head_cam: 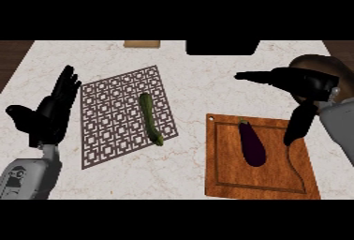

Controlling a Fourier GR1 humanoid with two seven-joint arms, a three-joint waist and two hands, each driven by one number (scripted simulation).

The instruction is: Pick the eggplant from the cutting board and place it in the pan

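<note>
Eggplant [252, 144] on cutting board [228, 174], right; cucumber [150, 119] on mat [110, 117], left of board.

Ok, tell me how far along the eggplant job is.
Nothing is done yet: the eggplant lies on the cutting board. In hand: the right hand hovers open over the board's right edge, holding nothing. Left to do: grasp, lift and placement. The left hand rests open at the left.

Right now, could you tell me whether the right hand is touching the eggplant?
Apart. The head view shows a strip of bare cutting board between the eggplant and the nearest part of the open right hand.
</note>
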